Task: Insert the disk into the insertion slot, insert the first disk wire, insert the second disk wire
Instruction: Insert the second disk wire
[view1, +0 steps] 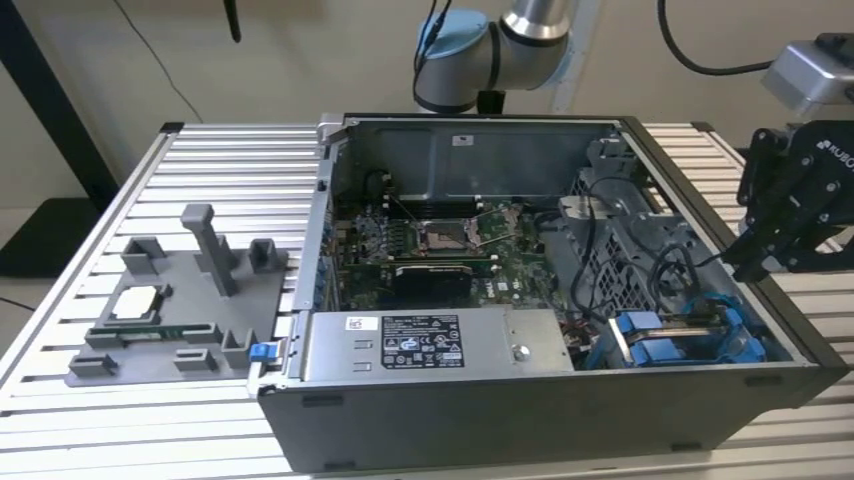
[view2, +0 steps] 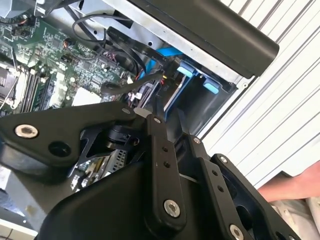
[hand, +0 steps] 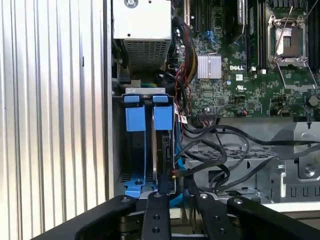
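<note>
The computer case lies open on the slatted metal surface. The black claw hangs over the case's wall on the exterior view's right, just above the drive bay in the near corner. The claw is open.

In the first wrist view, 2 blue-fronted carriers stand side by side in the bay, close against the case's outer wall. The disk sits down in its slot in the carrier nearer the motherboard. The second carrier is between the disk and the wall. The claw is right at the end of the disk, away from the blue tabs. Black cables loop just beside that end, along with a thin blue one. I cannot tell whether any of them is plugged into the disk.

The power supply with its white label fills the near side of the case. On the exterior view's left a grey fixture tray rests on the surface, holding a processor chip. In the second wrist view part of a person's arm shows beyond the case
</note>
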